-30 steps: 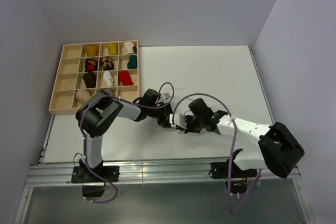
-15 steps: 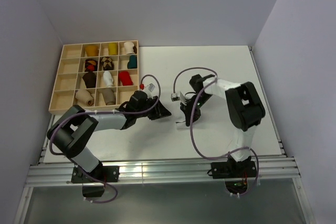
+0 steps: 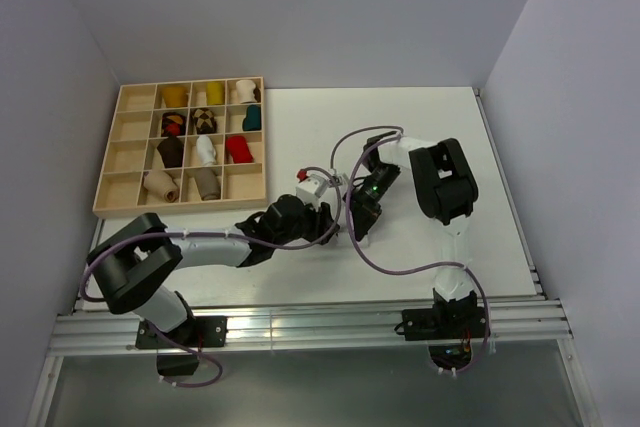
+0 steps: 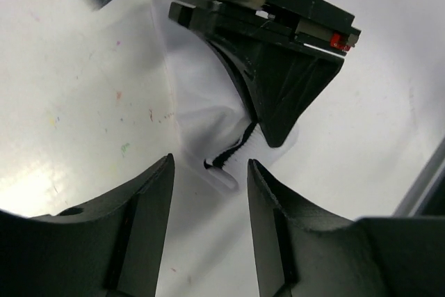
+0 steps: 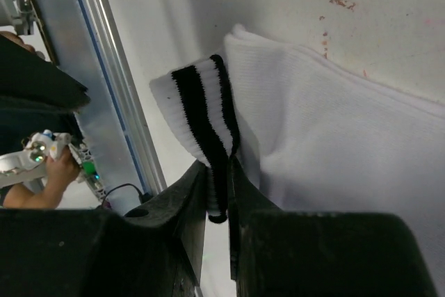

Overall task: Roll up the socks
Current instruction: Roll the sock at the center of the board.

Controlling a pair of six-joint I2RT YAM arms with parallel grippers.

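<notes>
A pale cream sock (image 5: 334,130) with a dark-striped cuff (image 5: 201,102) lies on the white table. My right gripper (image 5: 218,172) is shut on that cuff, pinching it between the fingertips. In the left wrist view the sock (image 4: 201,95) lies on the table, its cuff in the right gripper (image 4: 278,67). My left gripper (image 4: 208,172) is open, its fingers either side of the sock's near end and not touching it. From above, the two grippers meet at mid-table, left (image 3: 325,219) and right (image 3: 358,215); the sock hardly shows there. No loose brown sock is in view.
A wooden compartment tray (image 3: 110,162) stands at the back left, holding several rolled socks in different colours. Cables loop over both arms. The table's metal front rail (image 3: 300,327) runs along the near edge. Walls close in on the left and right.
The right arm has folded back, its gripper staying at mid-table. The left gripper drew back to the left, then moved right, close up to the right gripper.
</notes>
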